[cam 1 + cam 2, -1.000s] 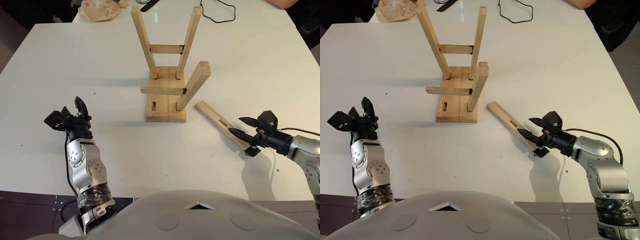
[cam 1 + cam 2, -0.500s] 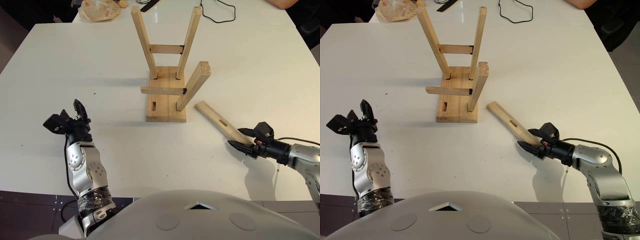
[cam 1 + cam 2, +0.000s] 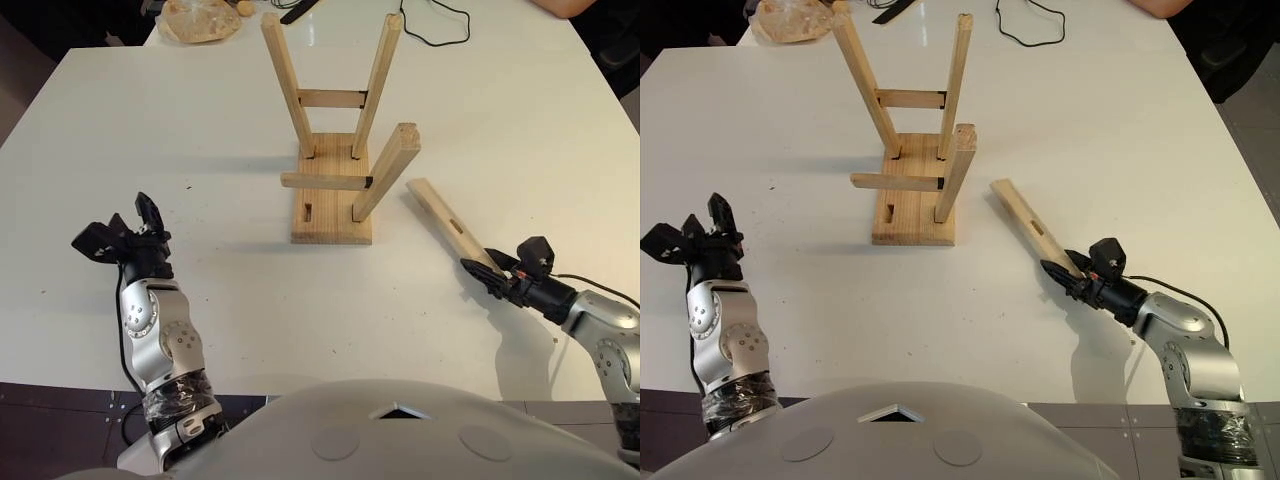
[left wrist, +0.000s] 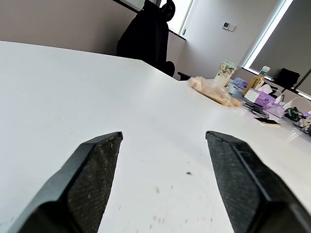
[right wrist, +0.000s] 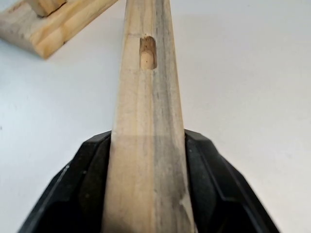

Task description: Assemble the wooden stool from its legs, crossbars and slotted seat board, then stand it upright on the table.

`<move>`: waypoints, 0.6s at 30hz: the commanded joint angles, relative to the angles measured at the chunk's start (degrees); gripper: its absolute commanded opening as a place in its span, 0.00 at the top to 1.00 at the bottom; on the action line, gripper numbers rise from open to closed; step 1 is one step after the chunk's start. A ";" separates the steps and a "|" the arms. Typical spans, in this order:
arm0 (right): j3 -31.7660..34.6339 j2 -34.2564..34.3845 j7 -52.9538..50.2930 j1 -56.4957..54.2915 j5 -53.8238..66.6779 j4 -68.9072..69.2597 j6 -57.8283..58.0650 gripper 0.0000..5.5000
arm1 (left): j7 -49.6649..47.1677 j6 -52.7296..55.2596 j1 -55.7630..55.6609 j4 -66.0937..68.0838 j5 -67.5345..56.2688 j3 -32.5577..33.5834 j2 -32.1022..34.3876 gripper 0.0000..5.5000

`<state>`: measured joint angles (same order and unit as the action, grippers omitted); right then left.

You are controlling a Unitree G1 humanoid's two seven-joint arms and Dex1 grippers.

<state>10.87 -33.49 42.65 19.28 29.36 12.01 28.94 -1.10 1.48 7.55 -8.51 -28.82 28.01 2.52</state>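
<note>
- Right jaws: clamped on the near end of one loose leg (image 3: 450,222), which angles toward the seat board (image 3: 333,195).
- Left jaws: wide apart, holding nothing, over the front left of the surface (image 3: 150,120).
- Right wrist view: a slot (image 5: 147,52) in the loose leg, with nothing inside.
- Count: one seat board, flat at mid-surface; three fitted legs (image 3: 285,85) standing up from it; two crossbars (image 3: 332,98), one joining two legs, the other fixed to one leg only.
</note>
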 commanded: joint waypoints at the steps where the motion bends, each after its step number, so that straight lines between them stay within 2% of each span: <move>1: 6.06 6.38 -9.15 -8.84 12.88 0.84 10.94 0.63 | 0.83 5.43 -2.79 -1.93 -6.03 1.07 2.58 0.42; 3: 8.44 8.62 -13.14 -12.55 18.03 1.18 15.14 0.63 | 0.98 7.42 -3.66 -2.68 -8.52 1.49 3.44 0.42; 6: 12.39 14.64 -22.89 -31.59 34.96 -0.74 18.30 0.63 | 1.33 12.91 -12.70 -4.47 -17.55 2.92 7.97 0.42; 9: 12.98 14.94 -24.51 -47.42 45.39 -1.97 18.76 0.63 | 3.93 18.09 -22.50 -6.09 -26.02 2.58 13.63 0.42; 13: 13.13 12.98 -24.48 -53.77 53.25 -0.99 20.17 0.63 | 7.99 24.14 -28.67 -10.85 -35.03 -0.22 17.82 0.42; 18: 11.41 10.58 -23.84 -55.29 57.85 0.01 21.42 0.63 | 11.33 29.54 -32.27 -14.53 -43.63 -3.25 20.56 0.42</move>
<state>22.98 -21.04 18.32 -35.91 86.47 11.77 49.40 9.38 28.87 -24.15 -22.19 -69.92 25.90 21.93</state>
